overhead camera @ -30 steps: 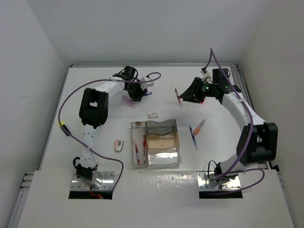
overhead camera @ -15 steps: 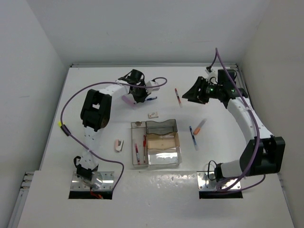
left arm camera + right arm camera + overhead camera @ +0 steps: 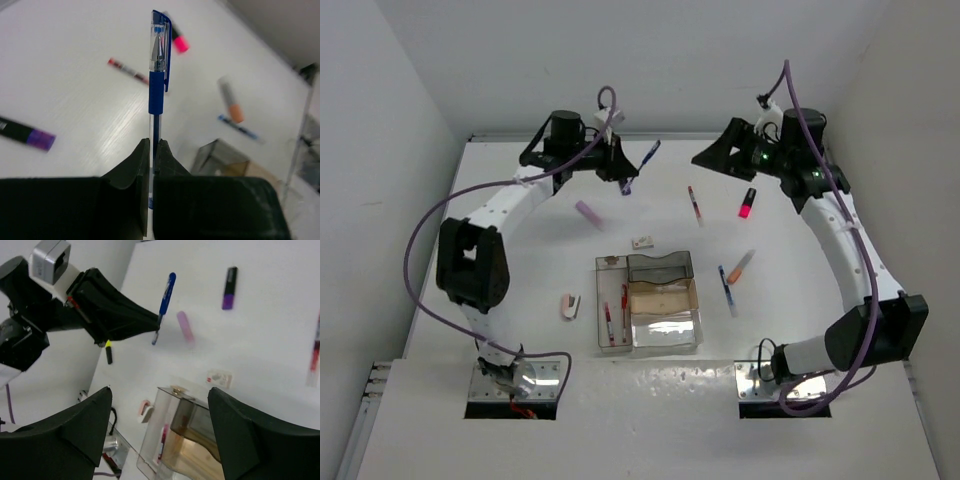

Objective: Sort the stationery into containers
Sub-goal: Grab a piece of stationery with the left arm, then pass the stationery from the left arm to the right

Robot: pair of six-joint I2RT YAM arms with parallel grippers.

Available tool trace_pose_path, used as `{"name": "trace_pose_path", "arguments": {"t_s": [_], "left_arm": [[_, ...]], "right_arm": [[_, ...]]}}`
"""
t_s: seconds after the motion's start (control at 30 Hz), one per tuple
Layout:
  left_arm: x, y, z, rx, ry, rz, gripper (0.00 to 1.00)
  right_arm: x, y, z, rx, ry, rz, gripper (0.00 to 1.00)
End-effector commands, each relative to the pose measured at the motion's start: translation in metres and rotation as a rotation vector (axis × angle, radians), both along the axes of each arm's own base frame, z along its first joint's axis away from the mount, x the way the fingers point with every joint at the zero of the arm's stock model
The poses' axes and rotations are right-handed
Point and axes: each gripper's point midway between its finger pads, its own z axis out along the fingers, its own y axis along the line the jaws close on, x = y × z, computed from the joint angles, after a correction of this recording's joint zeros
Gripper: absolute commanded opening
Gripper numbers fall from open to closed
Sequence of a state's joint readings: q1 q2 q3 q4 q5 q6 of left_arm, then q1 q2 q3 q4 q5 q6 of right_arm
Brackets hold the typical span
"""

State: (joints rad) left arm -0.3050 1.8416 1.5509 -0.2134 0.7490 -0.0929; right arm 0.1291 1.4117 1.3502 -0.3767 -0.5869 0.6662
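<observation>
My left gripper [image 3: 623, 168] is shut on a blue pen [image 3: 641, 165] and holds it in the air above the far left of the table. In the left wrist view the pen [image 3: 156, 85] sticks out beyond the closed fingers. My right gripper [image 3: 712, 160] is open and empty, raised at the far right. The containers stand at the centre front: a long narrow tray [image 3: 611, 320] with red pens, a grey one [image 3: 660, 267], an amber one [image 3: 663, 297] and a clear one [image 3: 666, 332].
On the table lie a pink highlighter [image 3: 747, 203], a red pen [image 3: 694, 205], a pale purple item [image 3: 588, 212], a white eraser [image 3: 642, 241], an orange highlighter [image 3: 741, 266], a second blue pen [image 3: 727, 290] and a pink eraser [image 3: 570, 306]. A purple highlighter [image 3: 25, 134] also shows.
My left gripper has risen from the table with the blue pen and swung back. My right gripper has lifted and drawn back, uncovering the pink highlighter.
</observation>
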Motion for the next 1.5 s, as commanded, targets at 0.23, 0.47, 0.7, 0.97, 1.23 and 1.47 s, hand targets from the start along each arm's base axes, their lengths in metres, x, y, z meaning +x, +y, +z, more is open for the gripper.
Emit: {"name": "trace_pose_path", "arguments": {"t_s": [0.23,0.47,0.7,0.97,1.23,1.47], "left_arm": [[-0.072,-0.042,0.087,-0.279,0.023,-0.122,0.00],[-0.088,-0.045,0.096,-0.292,0.018,-0.155,0.00],[-0.091,-0.045,0.105,-0.300,-0.001,-0.161,0.00],[-0.099,-0.049,0.104,-0.300,0.005,-0.193,0.00],[-0.098,-0.048,0.098,-0.289,0.015,-0.180,0.41],[-0.054,0.029,0.082,-0.191,0.030,0.067,1.00]], "right_arm": [[0.026,0.052,0.059,0.077,-0.169,0.066,0.67],[0.029,0.072,0.047,0.087,-0.131,0.089,0.58],[0.031,0.070,0.033,0.076,-0.092,0.067,0.45],[0.038,0.069,0.031,0.071,-0.098,0.055,0.33],[0.034,0.076,0.026,0.049,-0.109,0.081,0.00],[-0.006,0.096,-0.004,-0.009,-0.104,0.224,0.00]]}}
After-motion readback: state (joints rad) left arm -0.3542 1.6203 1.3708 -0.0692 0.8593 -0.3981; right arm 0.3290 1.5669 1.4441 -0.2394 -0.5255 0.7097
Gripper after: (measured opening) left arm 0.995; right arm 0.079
